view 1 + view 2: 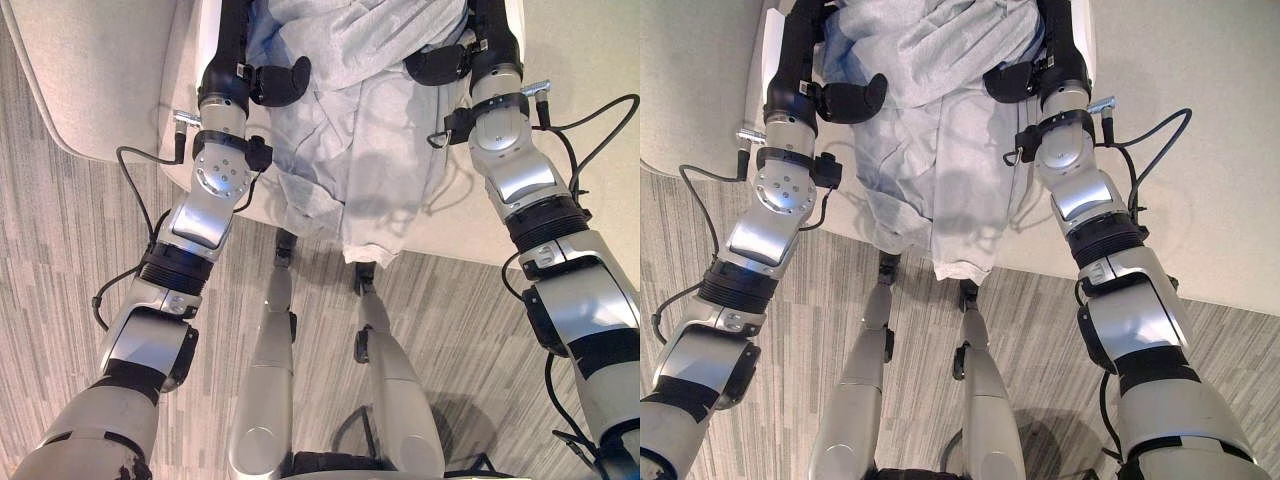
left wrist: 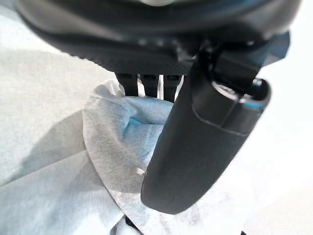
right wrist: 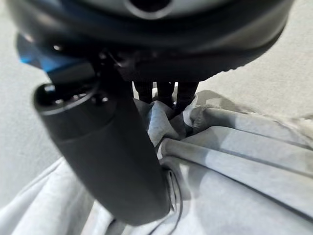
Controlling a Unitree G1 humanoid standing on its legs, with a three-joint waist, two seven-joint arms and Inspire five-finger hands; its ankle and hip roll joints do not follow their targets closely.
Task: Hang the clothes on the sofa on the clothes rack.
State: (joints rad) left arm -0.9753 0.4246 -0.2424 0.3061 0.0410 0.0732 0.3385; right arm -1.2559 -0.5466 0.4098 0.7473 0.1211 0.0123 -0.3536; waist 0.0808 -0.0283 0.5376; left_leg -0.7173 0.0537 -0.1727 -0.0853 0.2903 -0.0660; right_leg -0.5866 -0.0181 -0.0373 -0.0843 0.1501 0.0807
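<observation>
Pale grey garment [image 1: 365, 150] spread over cream sofa [image 1: 90, 70], lower hem hanging off the seat's front edge above grey wood-grain floor [image 1: 60, 250]. Left hand [image 1: 280, 82] at the garment's left edge, fingers [image 2: 149, 85] dug into a bunched fold, thumb lying over the cloth; not yet grasping it. Right hand [image 1: 438, 64] at the garment's right edge, fingers [image 3: 164, 90] buried in gathered folds, thumb across them; likewise not yet closed on the cloth.
</observation>
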